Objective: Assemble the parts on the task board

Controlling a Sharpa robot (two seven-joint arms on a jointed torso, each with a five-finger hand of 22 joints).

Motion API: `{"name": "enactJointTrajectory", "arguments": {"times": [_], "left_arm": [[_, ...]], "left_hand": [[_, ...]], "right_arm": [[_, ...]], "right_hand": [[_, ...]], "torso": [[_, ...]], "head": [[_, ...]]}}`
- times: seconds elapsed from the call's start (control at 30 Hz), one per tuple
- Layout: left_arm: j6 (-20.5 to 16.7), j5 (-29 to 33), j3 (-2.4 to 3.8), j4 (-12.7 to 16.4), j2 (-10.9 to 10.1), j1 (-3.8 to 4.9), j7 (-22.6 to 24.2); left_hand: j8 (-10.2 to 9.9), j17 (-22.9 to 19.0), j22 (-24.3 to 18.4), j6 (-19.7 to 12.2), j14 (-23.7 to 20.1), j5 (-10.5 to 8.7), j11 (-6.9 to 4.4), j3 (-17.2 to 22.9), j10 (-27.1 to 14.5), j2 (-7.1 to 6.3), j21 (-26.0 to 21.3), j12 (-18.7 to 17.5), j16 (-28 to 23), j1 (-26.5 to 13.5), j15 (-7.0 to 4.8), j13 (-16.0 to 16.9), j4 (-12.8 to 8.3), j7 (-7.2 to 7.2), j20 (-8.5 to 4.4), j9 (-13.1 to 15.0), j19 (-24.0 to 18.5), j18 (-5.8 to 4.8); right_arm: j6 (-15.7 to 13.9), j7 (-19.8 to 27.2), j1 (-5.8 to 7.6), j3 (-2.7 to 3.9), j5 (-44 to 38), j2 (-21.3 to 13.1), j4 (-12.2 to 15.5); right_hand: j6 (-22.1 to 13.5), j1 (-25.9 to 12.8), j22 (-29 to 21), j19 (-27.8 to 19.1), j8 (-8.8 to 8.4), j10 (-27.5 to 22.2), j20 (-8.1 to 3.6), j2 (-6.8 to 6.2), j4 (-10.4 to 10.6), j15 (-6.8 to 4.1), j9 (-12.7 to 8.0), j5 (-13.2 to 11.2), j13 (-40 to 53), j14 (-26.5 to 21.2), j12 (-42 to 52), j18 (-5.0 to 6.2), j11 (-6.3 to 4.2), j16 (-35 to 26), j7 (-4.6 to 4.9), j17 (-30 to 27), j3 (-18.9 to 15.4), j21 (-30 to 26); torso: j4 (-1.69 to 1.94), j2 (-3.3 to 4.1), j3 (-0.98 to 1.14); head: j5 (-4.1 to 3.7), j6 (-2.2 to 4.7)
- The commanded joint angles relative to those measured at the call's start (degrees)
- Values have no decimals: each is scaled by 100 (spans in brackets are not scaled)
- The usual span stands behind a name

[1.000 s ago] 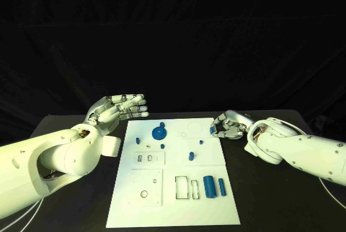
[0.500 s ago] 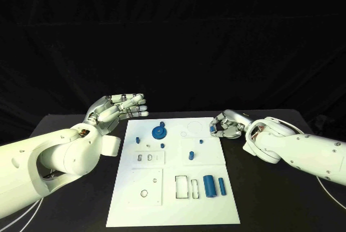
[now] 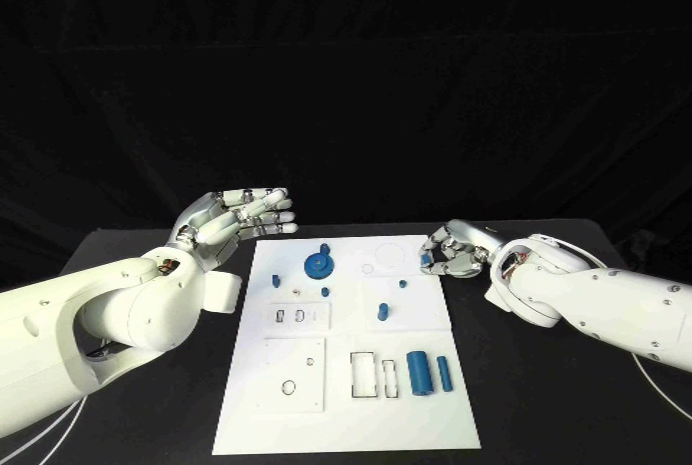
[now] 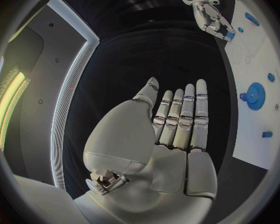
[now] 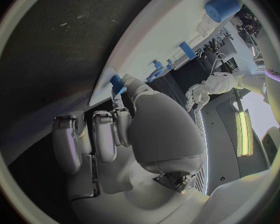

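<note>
Carrying looks to be the step in hand: the right hand (image 3: pixel 453 257) sits at the board's (image 3: pixel 346 415) far right corner, fingers curled in around a small blue part (image 3: pixel 427 263) at the board's edge. That part is already pinched. The left hand (image 3: pixel 235 219) hovers off the board's far left corner, palm flat, fingers spread a little, holding nothing.

Other parts lie on the board: a gear (image 3: pixel 317 264) near its far edge, a peg (image 3: pixel 382 311) near its middle, and a cylinder (image 3: pixel 418 373) by the slots toward its near right.

Next, judging from this, the right hand needs only to carry the part over the board to a matching socket, set down upright.

From the right wrist, the blue part (image 5: pixel 117 83) shows right at the fingertips (image 5: pixel 118 103), against the board's edge, closer than the head view resolves. From the left wrist, the left hand's (image 4: pixel 171 134) bare palm is plain, with the gear (image 4: pixel 253 93) beyond on the board.
</note>
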Motion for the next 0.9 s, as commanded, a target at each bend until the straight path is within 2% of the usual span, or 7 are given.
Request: {"name": "enactJointTrajectory", "arguments": {"times": [0.03,0.23,0.5,0.6,0.73,0.9], "left_arm": [[113,-2,2,7,2,4,18],[113,-2,2,5,1,4,14],[115,-2,2,3,2,4,8],[119,-2,2,-1,3,4,3],[126,-2,2,-16,8,4,-2],[130,-2,0,-55,34,4,-5]], "left_hand": [[-28,-8,-2,-15,-10,14,28,-7,-5,53,31,-18,-28,-15,31,-4,-30,40,6,-1,-34,11],[-28,-8,-2,-15,-10,14,28,-7,-5,53,31,-18,-28,-15,31,-4,-30,40,6,-1,-34,11],[-36,-8,-2,-15,-9,14,30,-4,-6,56,33,-25,-38,-18,32,-4,-35,43,8,-1,-39,11],[-36,-8,-2,-15,-9,14,30,-4,-6,56,33,-25,-38,-18,32,-4,-35,43,8,-1,-39,11],[-36,-8,-2,-15,-9,14,30,-4,-6,56,33,-25,-38,-18,32,-4,-35,43,8,-1,-39,11],[-36,-8,-2,-15,-9,14,30,-4,-6,56,33,-25,-38,-18,32,-4,-35,43,8,-1,-39,11]], "right_arm": [[34,-25,-3,0,-22,0,-13],[-32,-21,-3,0,-41,-3,-14],[-315,44,-3,2,17,-18,127],[-403,12,1,9,52,-58,325],[-492,-130,41,22,23,-110,729],[-561,-393,120,29,-159,-47,1240]], "right_hand": [[70,19,1507,599,43,21,-45,74,-6,-55,26,-68,726,513,41,-82,-30,39,-13,1167,55,30],[141,64,1507,599,88,34,-70,149,-54,-78,45,-106,738,517,50,-82,-59,47,-44,1180,144,30],[198,19,1507,599,133,44,-82,224,-37,-84,67,-134,745,521,56,-82,-72,58,-54,1198,185,30],[203,1,1507,599,139,44,-83,234,-27,-84,70,-136,743,523,54,-82,-72,62,-54,1205,186,30],[197,-46,1507,599,142,40,-85,244,-5,-84,73,-134,736,523,46,-82,-73,62,-54,1204,184,30],[193,-55,1507,599,141,35,-85,241,-2,-84,73,-136,731,524,40,-82,-73,65,-55,1209,182,30]], "torso": [[-1,1,3],[-3,-1,3],[-4,-3,3],[-6,-6,1],[-4,-16,-8],[-10,-38,-19]], "head": [[0,0],[3,-6],[9,-10],[21,-5],[22,2],[70,-30]]}}
